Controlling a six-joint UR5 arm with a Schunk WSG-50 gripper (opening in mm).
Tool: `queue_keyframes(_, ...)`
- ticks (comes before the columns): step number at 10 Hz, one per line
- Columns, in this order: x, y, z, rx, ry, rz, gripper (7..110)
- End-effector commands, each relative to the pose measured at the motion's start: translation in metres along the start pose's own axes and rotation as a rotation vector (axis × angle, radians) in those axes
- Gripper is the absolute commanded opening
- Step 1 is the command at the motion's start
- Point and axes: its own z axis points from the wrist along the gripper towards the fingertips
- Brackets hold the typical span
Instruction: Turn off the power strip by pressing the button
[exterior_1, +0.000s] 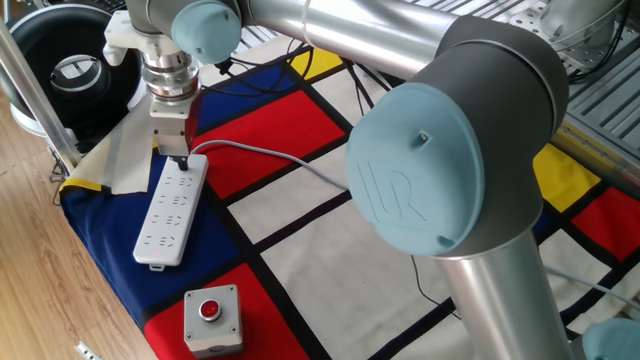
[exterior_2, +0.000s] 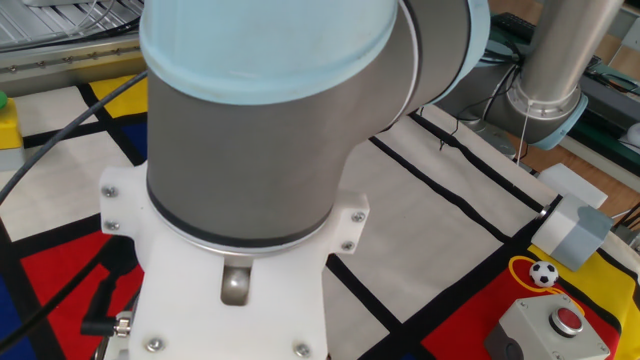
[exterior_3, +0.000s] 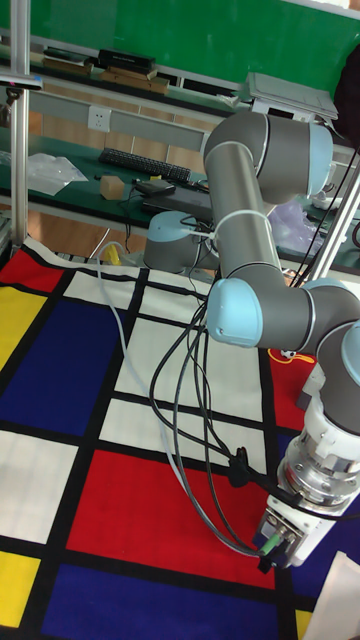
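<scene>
In one fixed view we saw the strip (exterior_1: 172, 212) lying on the blue edge of the tabletop (exterior_1: 300, 230), its cable (exterior_1: 270, 155) running right. The tool (exterior_1: 181, 158) stood upright with its tip at the strip's far end; we could not tell its opening, but could make out the red button. A grey box (exterior_1: 212, 320) sat nearer.

In the other fixed view the arm (exterior_2: 260, 120) hid the strip.

In the tall fixed view the wrist (exterior_3: 315, 480) hung low at the lower right.

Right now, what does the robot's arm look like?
The arm has silver-grey metal tubes and pale blue round joint caps, one embossed with the UR logo. A white flange carries the wrist, black cables trail beside it, and the gripper tip is dark.
</scene>
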Motion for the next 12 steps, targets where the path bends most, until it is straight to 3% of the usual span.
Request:
queue_keyframes(1, -0.003, -0.001, 0.001, -0.008, -0.011, 0.003, 88)
queue_keyframes(12, -0.004, 0.005, -0.01, -0.029, -0.029, 0.012, 88)
